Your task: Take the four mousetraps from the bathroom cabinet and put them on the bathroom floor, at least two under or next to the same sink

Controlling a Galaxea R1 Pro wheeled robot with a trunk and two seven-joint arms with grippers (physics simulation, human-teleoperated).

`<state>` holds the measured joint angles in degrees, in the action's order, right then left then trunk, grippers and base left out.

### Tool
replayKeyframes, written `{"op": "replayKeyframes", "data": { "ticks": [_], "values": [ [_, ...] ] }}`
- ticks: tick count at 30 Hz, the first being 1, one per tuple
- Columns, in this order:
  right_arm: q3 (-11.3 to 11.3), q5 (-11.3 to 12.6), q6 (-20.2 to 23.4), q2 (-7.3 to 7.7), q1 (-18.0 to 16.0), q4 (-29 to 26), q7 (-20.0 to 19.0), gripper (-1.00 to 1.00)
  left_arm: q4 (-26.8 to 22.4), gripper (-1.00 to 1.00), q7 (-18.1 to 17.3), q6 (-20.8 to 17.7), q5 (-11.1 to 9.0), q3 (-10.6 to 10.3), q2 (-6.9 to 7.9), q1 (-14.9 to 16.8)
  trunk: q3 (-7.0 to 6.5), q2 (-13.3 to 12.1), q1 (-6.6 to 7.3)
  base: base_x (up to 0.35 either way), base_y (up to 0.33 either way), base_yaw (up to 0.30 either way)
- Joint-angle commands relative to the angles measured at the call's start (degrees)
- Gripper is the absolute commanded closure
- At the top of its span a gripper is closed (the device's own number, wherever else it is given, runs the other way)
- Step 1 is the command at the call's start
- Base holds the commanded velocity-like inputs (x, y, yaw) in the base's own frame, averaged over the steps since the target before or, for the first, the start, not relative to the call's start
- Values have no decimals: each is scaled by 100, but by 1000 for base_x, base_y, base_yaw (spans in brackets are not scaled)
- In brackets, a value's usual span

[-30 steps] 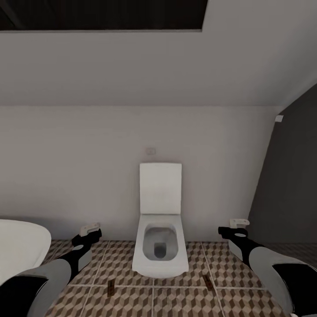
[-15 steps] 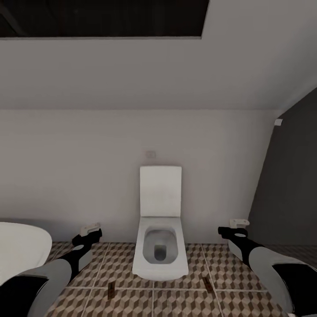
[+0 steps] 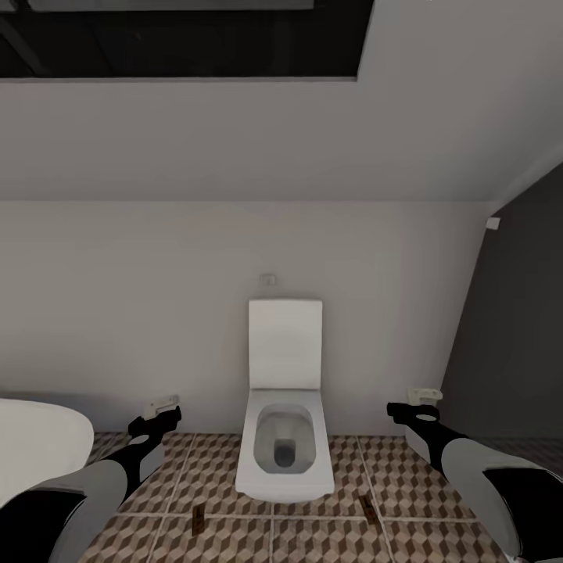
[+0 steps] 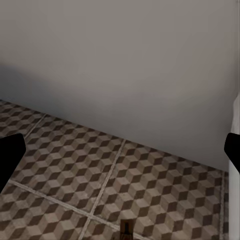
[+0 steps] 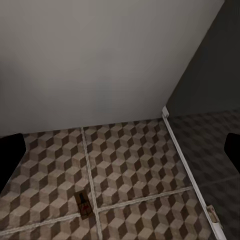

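Back wall point(image 3: 156, 313): plain pale grey, spanning the head view; a small flush plate point(image 3: 268, 278) sits on it above the toilet.

Glass screen point(image 3: 516, 328): dark, see-through, meeting the back wall at the far right corner of the floor.

Bathroom floor point(image 3: 407, 477): large tiles printed with brown, beige and white cubes, pale grout lines between them.

Bathtub point(image 3: 35, 446): white, rounded end at the floor's left edge, beside the left arm.

Toilet point(image 3: 284, 446): white, against the back wall at mid-floor, lid point(image 3: 285, 344) upright, bowl open.

Left arm: white and black, held out low over the floor to the left of the toilet. Left gripper point(image 3: 160, 414): black fingers spread wide apart at the two edges of the left wrist view, nothing between them.

Right arm: white and black, to the right of the toilet. Right gripper point(image 3: 414, 407): fingers likewise spread wide in the right wrist view, holding nothing.

Mousetraps, two visible, small dark-brown boards lying flat on the floor tiles:
- one point(image 3: 198, 521) near the toilet's front left corner, on a grout line, also seen in the left wrist view point(image 4: 126, 231);
- one point(image 3: 368, 505) near the toilet's front right corner, just beside a grout crossing, also seen in the right wrist view point(image 5: 83, 205).

Both lie well apart, with the toilet between them, and neither touches a gripper.
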<state>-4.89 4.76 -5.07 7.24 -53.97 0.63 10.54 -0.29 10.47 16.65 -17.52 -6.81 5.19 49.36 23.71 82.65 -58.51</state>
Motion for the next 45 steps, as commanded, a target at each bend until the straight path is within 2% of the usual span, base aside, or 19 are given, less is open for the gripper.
{"op": "replayKeyframes", "data": {
  "ticks": [1, 7, 33, 45],
  "values": [
    [-47, 50, -20, -1, -5, 7, 9, -100, 3, -100, 16, 13, -41, -49, 0, 4, -12, -38, 23, 0, 0, 0],
    [-47, 47, -20, -3, -4, 7, 9, -100, 3, -100, 16, 22, -41, -49, 0, 4, -120, -279, 155, 0, 0, 0],
    [-52, 1, -54, -10, -4, 67, -21, -100, -3, -100, 11, 34, -21, -47, -1, 11, -120, -279, 155, 0, 0, 0],
    [-55, -1, -57, -15, 41, 84, -33, -100, 2, -100, -170, -109, -18, -53, 23, 11, -120, -279, 155, 0, 0, 0]
  ]
}}
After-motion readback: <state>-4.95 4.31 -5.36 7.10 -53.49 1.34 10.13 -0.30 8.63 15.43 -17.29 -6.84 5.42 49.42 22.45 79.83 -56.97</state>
